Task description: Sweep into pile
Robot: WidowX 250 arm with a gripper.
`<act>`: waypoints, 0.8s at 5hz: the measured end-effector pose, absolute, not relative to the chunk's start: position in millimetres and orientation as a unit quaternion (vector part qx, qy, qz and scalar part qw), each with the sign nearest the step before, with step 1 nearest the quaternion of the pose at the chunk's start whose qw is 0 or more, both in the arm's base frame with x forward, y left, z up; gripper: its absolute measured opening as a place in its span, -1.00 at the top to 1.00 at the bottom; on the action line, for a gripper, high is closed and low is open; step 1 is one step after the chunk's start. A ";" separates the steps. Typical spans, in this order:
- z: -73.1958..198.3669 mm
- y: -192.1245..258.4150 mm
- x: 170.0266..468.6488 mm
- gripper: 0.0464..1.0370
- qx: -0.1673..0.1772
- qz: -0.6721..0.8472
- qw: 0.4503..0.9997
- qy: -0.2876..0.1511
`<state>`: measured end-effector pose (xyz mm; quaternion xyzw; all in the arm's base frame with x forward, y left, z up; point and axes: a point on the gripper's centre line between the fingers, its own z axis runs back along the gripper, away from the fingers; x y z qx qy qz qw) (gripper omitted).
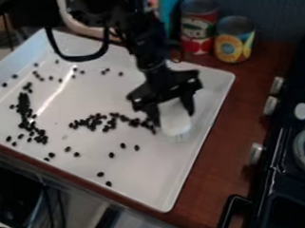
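Gripper (174,118): parted only by the width of a white brush (175,122) and closed on it. Position of brush: right part of the tray (133,185), bristles down, beside the end of a loose band of black beans (95,121). Sweeping in hand, judged unfinished, given the separate left cluster and scattered strays. Next: keep bristles low, push leftward along the band. Finish: tray smooth, glossy, rimmed; beans small, rounded; brush blunt, pale; counter (212,180) reddish-brown, wood-like.
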<state>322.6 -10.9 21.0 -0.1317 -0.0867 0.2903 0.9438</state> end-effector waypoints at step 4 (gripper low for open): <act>9.2 38.6 298.3 -0.42 -0.120 0.299 0.940 -0.116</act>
